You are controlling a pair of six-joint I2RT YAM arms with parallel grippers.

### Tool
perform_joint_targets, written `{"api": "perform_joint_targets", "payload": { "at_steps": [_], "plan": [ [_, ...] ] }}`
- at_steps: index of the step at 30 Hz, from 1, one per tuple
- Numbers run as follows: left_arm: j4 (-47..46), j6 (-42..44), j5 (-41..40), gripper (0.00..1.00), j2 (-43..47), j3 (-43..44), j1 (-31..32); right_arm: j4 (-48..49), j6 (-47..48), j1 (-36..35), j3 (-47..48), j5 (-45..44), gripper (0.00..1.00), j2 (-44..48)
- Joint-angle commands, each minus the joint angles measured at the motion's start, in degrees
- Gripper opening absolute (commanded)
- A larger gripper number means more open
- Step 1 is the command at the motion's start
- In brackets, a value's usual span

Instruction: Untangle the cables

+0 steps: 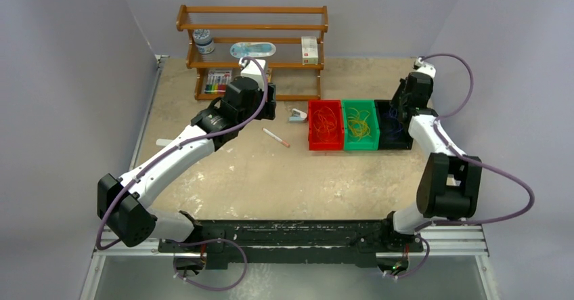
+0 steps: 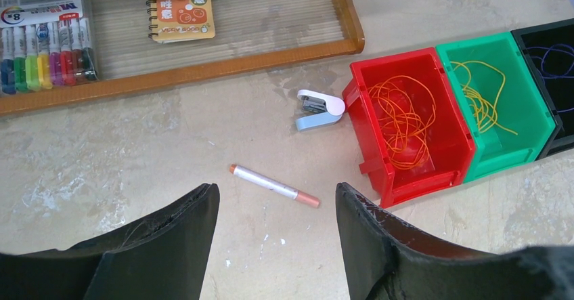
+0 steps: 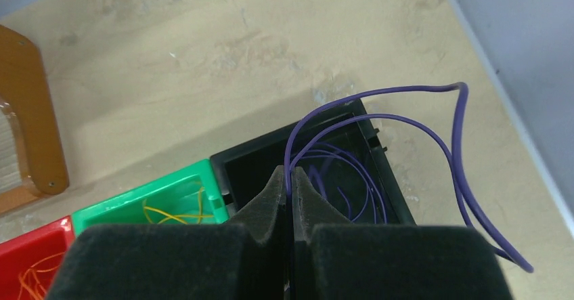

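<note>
Orange-red cables point(image 2: 401, 120) lie in the red bin point(image 2: 379, 158), yellow cables point(image 2: 479, 97) in the green bin point(image 2: 535, 120), and purple cables point(image 3: 352, 178) in the black bin point(image 3: 389, 188). My right gripper point(image 3: 289, 178) is shut on a purple cable point(image 3: 455, 144) above the black bin; its long loop hangs out over the bin's far and right sides. In the top view the right gripper point(image 1: 405, 114) is over the black bin point(image 1: 391, 137). My left gripper point(image 2: 276, 198) is open and empty above the table, left of the red bin point(image 1: 325, 125).
A white pen with red tip point(image 2: 274, 186) lies on the table just beyond the left fingers. A small stapler point(image 2: 318, 109) sits by the red bin. A wooden rack point(image 1: 252, 49) with markers point(image 2: 44, 43) and a notepad point(image 2: 181, 9) stands at the back.
</note>
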State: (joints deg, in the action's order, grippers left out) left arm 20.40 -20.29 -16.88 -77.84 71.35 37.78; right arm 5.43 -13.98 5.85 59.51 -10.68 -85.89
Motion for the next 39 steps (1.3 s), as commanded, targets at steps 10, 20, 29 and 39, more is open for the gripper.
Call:
{"api": "perform_joint_targets", "payload": {
  "at_steps": [10,20,29,39],
  "plan": [
    [-1.3,1.1,0.7,0.63,0.8,0.2,0.0,-3.2,-2.5,4.4,5.5,13.5,0.00,-12.6],
    [-1.3,1.1,1.0,0.63,0.3,0.3,0.0,-3.7,-2.1,4.4,4.7,14.5,0.03,-14.7],
    [-1.2,1.1,1.3,0.63,0.1,0.3,0.0,-4.8,-0.4,4.4,4.1,15.6,0.17,-14.4],
    [-1.4,1.0,1.7,0.63,0.1,0.3,0.0,-7.5,-0.3,4.4,5.0,11.3,0.47,-2.4]
  ]
}}
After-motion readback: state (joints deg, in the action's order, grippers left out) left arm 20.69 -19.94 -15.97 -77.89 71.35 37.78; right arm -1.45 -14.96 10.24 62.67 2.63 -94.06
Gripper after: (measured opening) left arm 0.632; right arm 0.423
